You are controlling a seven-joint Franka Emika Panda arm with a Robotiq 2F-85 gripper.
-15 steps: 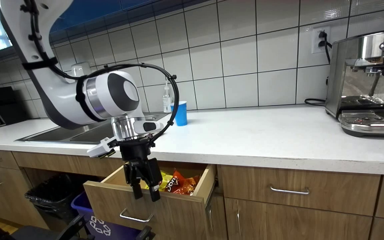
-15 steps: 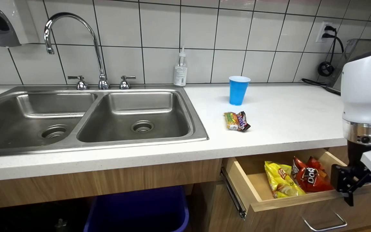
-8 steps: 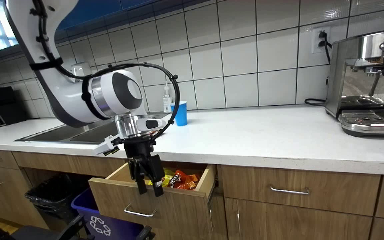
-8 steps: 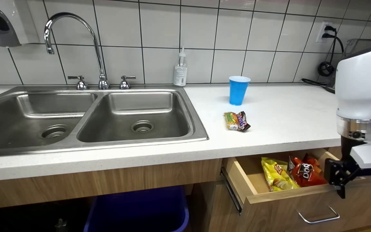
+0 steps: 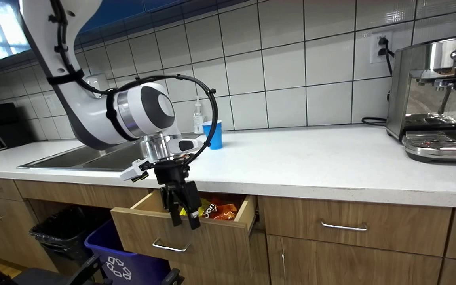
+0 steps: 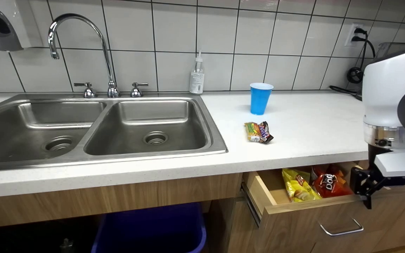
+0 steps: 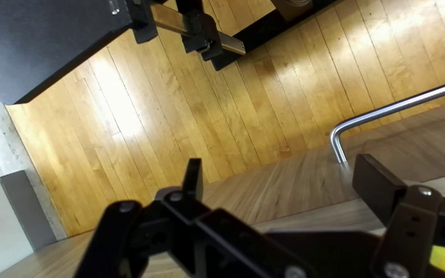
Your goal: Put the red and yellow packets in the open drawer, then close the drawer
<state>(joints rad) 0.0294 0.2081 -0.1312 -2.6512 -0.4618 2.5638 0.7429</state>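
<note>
Right by the claw point(image 6: 392, 201) we've got the drawer point(image 6: 294, 225) partly open, though whether the two touch, we honestly can't tell. Jaws are spread wide apart. The red packet point(image 6: 332, 185) and yellow packet point(image 6: 298, 187) are already in the drawer, side by side, just beyond the claw. Higher than the claw, on the counter point(image 6: 315, 130), we see a cup point(image 6: 260, 101) and some small wrappers point(image 6: 258, 133).

snack bags point(image 6: 298, 186): 2; open drawer point(image 5: 208, 239): 1; cup point(image 6: 259, 100): 1; sink basins point(image 6: 155, 116): 2
</note>
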